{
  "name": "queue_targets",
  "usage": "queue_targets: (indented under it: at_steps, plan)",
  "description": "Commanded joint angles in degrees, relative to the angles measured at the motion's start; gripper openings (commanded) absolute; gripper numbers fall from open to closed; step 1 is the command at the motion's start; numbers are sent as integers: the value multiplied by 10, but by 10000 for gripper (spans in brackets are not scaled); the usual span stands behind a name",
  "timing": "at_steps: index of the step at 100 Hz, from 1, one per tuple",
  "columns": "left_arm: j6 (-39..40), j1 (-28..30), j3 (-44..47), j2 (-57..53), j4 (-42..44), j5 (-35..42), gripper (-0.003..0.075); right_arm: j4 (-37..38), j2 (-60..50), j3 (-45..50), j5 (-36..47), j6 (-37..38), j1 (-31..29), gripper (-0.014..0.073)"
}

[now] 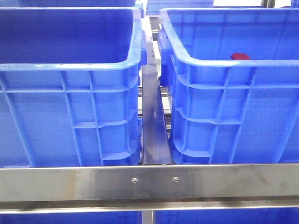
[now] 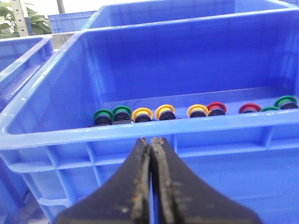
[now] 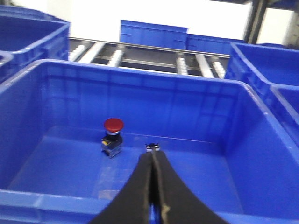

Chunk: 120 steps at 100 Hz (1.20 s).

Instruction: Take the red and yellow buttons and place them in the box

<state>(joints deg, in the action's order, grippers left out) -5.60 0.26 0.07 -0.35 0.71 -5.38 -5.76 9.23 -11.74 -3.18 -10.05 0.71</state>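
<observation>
So on my right wrist feed I've got one glossy dark-red dome-topped button [image 3: 113, 125] sitting on its little black-and-silver base, upright on the floor of the big bright-blue plastic crate [image 3: 140, 88]. It's just past the right gripper [image 3: 153, 150] and a bit off to one side of the tips, not touching them. That gripper's black fingers [image 3: 140, 186] are pressed together with nothing between them, hanging over the crate's near rim. In the front view the same red cap [image 1: 240, 57] only just peeks over the rim of the right-hand crate [image 1: 233, 93].

Left side: the left gripper [image 2: 151, 140] is also pinched closed on nothing, tips right at the outside of the near rim of a second blue ribbed crate [image 2: 56, 140]. Inside, along the near wall just beyond the tips, there's a row of small round buttons: two green ones [image 2: 112, 114], then three yellow ones [image 2: 165, 111], two red ones [image 2: 216, 108], and more green at the far end [image 2: 285, 101]. All lying on their sides, caps facing away from me, some touching their neighbours.

Front view also shows the left-hand blue crate [image 1: 70, 98], and a brushed steel rail [image 1: 149, 182] running across the front below both crates. More blue crates sit further back in both wrist feeds.
</observation>
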Motion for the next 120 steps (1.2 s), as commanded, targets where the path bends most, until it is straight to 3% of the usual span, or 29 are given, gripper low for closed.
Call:
queue_targets:
  at_steps: [1,22,31,50,120]
  plan:
    - [6,1,29,-17,-2,47,-20,93,-10,22,108,96,1,-63]
    - [6,1,29,-17,-2,47,-20,83,-69,128,143,101,-1,-63]
    - [6,1,29,-17,-2,47,-20,87,-117,126,85,104,-5,-63]
    - [6,1,29,-17,-2,46,-20,87,-112,126,64,105,-12,-63]
    - [6,1,29,-17,-2,46,-20,87,-112,126,65,106,-18,-63]
